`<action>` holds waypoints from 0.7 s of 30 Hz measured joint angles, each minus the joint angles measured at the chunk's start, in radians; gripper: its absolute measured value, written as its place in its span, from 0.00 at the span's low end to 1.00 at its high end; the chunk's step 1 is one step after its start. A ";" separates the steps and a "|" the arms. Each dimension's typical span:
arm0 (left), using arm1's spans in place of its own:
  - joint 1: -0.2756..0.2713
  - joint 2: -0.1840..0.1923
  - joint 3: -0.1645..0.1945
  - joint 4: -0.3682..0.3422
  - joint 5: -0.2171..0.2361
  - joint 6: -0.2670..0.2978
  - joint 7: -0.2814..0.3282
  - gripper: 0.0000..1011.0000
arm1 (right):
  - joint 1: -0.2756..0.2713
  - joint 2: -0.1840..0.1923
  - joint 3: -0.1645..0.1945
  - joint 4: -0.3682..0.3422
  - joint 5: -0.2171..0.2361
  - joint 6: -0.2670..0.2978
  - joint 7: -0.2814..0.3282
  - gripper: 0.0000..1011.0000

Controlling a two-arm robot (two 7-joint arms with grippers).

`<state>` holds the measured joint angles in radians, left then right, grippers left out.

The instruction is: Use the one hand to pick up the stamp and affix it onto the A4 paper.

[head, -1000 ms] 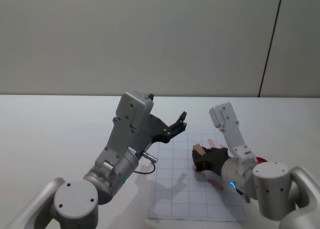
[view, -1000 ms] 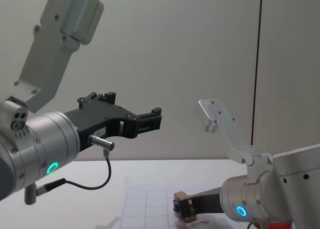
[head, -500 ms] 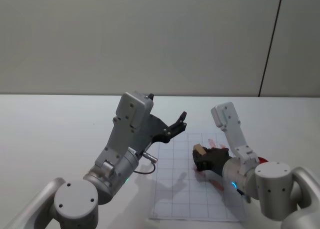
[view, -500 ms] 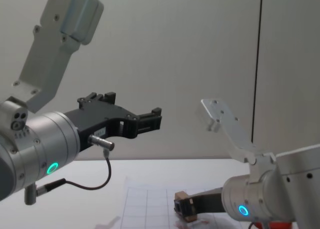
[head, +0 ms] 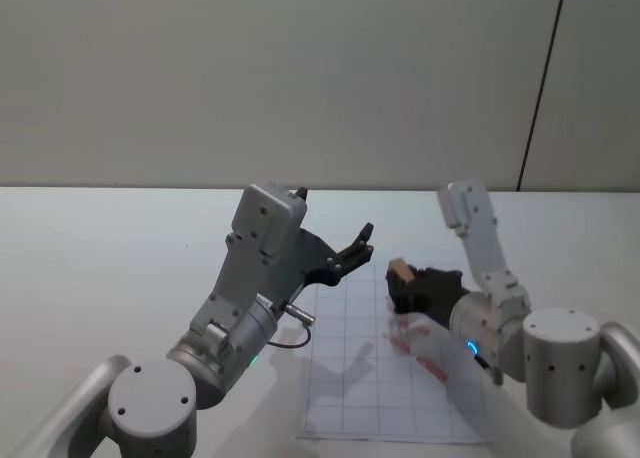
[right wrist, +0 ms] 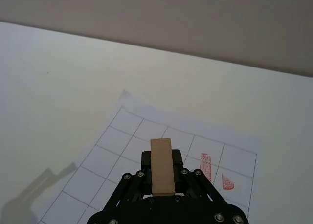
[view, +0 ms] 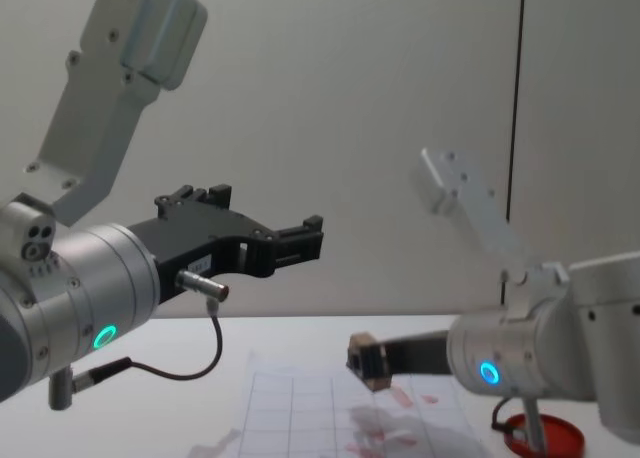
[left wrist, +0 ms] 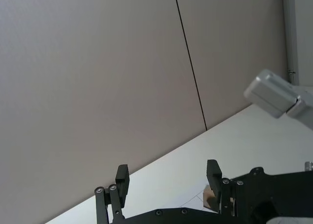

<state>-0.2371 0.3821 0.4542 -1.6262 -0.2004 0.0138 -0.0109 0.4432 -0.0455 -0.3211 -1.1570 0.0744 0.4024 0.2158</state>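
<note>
Head view: my right claw [head: 404, 284] is clamped on the stamp [head: 401, 271], the tan block seated between both fingers with one end protruding past the tips. Chest view confirms the stamp is held clear above the A4 paper [head: 365, 383], over its far right part, near the red marks [head: 402, 342]. My left claw [head: 357, 246] hovers spread wide and empty above the paper's far left corner.

The stamp [head: 401, 271] hangs above the A4 paper [head: 360, 388] (clamped in the right gripper [head: 404, 286]); the left gripper [head: 357, 246] hovers to its left.
</note>
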 joint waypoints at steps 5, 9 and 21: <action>0.000 0.000 0.000 0.000 0.000 0.000 0.000 0.99 | -0.003 0.004 0.012 -0.033 0.019 -0.016 -0.026 0.22; 0.000 0.000 0.000 0.000 0.000 0.000 0.000 0.99 | -0.007 0.009 0.022 -0.057 0.028 -0.024 -0.052 0.22; 0.000 0.000 0.000 0.000 0.000 0.000 0.000 0.99 | -0.053 0.042 0.051 -0.166 0.022 -0.003 -0.151 0.22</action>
<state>-0.2371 0.3821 0.4543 -1.6262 -0.2004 0.0138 -0.0110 0.3899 -0.0039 -0.2703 -1.3234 0.0963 0.3997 0.0653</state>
